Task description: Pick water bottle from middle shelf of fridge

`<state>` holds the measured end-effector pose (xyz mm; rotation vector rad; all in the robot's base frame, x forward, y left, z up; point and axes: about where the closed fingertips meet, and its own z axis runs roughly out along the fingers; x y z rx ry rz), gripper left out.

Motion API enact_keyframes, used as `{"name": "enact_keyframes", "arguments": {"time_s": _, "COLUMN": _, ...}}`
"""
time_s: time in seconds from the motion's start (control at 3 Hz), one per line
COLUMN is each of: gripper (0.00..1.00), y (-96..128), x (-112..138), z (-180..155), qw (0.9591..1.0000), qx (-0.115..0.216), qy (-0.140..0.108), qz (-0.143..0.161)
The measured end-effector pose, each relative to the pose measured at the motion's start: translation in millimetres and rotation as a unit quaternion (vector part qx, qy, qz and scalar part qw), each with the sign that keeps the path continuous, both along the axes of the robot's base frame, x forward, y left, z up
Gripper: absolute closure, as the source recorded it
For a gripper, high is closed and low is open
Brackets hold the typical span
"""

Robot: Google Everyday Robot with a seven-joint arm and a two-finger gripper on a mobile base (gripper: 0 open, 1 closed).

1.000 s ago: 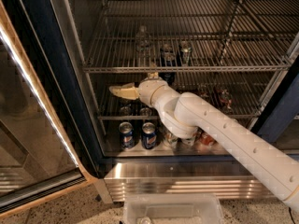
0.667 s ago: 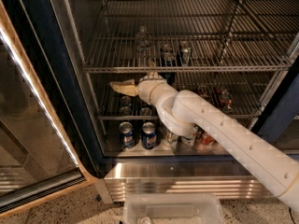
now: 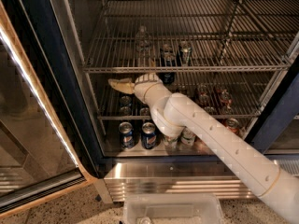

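The water bottle is clear with a pale cap. It stands upright on the middle shelf, a wire rack inside the open fridge, left of centre and towards the back. My gripper is tan, points left and sits just under the front rail of the shelf above, below and a little left of the bottle. It is apart from the bottle and nothing shows in it. My white arm reaches in from the lower right.
Drink cans stand right of the bottle on the same rack. More cans are on the fridge floor below, with two blue cans at the front. The glass door is open at left. A clear plastic bin sits below the ribbed steel base panel.
My gripper has shifted a little left. The bottle and cans have not moved.
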<state>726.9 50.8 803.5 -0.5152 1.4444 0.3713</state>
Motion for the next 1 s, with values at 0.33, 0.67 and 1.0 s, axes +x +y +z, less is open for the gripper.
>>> {"name": "enact_keyframes", "arguments": {"time_s": 0.33, "gripper": 0.09, "y": -3, "x": 9, "z": -3, "qw": 0.9996, "qx": 0.0, "qy": -0.006, "qz": -0.028}}
{"name": "enact_keyframes", "arguments": {"time_s": 0.67, "gripper": 0.12, "y": -5, "x": 16, "z": -5, "qw": 0.999, "qx": -0.002, "qy": -0.007, "qz": -0.044}}
{"name": "enact_keyframes", "arguments": {"time_s": 1.0, "gripper": 0.13, "y": -5, "x": 23, "z": -4, "qw": 0.9987, "qx": -0.009, "qy": -0.009, "qz": -0.05}}
